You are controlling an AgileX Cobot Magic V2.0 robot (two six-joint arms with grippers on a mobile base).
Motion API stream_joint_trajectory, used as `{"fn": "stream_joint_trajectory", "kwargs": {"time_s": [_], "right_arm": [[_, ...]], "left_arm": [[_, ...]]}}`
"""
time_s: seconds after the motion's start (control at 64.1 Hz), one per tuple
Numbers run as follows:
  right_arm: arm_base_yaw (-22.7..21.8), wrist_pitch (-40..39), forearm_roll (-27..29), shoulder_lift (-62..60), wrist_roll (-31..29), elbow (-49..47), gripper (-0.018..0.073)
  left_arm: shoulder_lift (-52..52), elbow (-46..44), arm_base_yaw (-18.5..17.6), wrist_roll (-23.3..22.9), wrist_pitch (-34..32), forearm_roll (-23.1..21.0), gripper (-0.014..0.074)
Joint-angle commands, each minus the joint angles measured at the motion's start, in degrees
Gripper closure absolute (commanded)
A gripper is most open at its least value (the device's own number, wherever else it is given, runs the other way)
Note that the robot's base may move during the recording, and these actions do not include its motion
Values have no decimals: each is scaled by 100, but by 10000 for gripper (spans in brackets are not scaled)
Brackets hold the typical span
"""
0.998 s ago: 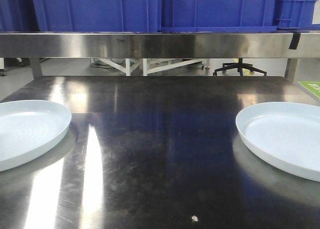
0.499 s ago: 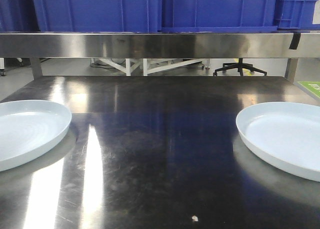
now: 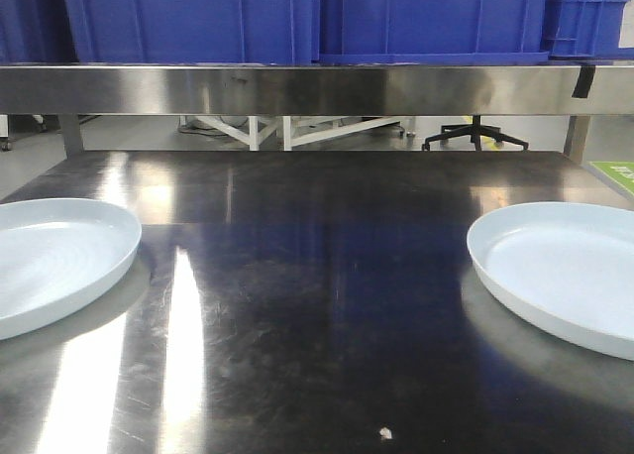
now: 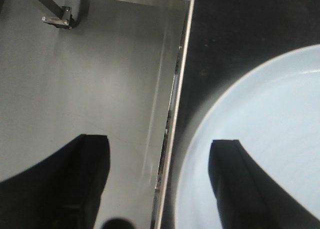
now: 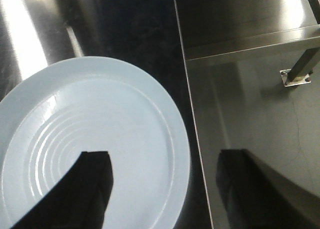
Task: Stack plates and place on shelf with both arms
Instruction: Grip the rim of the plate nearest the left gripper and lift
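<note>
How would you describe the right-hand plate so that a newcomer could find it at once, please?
Start at the steel table beneath the shelf holding blue crates. Two pale dishes lie on it. Pick the right plate, near the table's right edge below the shelf's black tape, not the left plate opposite.

We see the left plate [image 3: 59, 256] and the right plate [image 3: 560, 271] both pale blue-white, faintly ringed inside. The tabletop [image 3: 317, 315] is dark, scratched steel-grey; the far crates [image 3: 297, 18] are deep blue.
</note>
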Motion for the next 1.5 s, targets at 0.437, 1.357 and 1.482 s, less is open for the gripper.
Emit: {"fn": "stream_joint_trajectory", "kwargs": {"time_s": [0.437,1.357,1.482], "right_arm": [[-35,-340,-15,-56,-50,-215,15],[-35,-339,-15,-56,-50,-215,15],[-35,-339,-15,-56,-50,-215,15]], "left_arm": [[80,-148,28,-71,-368,-62,115],[-77,-384,-180,-61,-57,-774,500],[-372,-691,-484,-37,123,-944,500]]}}
